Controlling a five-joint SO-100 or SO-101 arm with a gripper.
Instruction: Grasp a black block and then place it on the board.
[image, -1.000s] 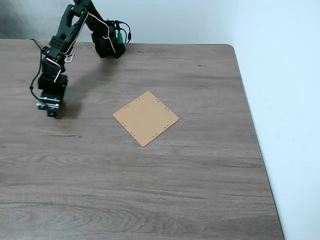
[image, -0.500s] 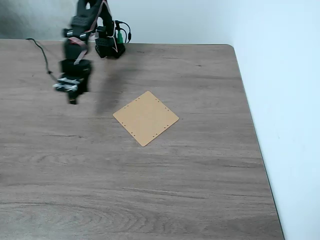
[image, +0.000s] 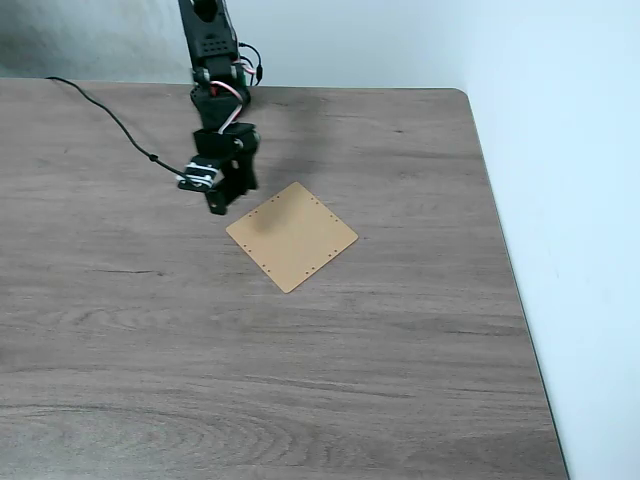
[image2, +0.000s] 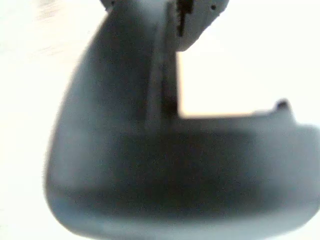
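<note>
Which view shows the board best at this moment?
The fixed view: the whole board lies flat on the table, holes along its edges, gripper at its left corner. The wrist view is blurred and overexposed; no board is recognisable.

Fixed view: the arm (image: 212, 60) is cut off by the top edge, its upper links out of frame. The gripper (image: 218, 203) is small, dark and slightly smeared; how its jaws stand cannot be made out, nor whether anything sits between them. The black block cannot be picked out against the black gripper body. The table (image: 300, 380) runs off the left and bottom edges. A black cable (image: 110, 112) runs from the gripper up and left to the table's back edge.

Wrist view: heavily blurred and overexposed. A large dark grey gripper body (image2: 165, 175) has soft edges and is cut at the top. The background is washed out to white; no surface detail is readable.
</note>
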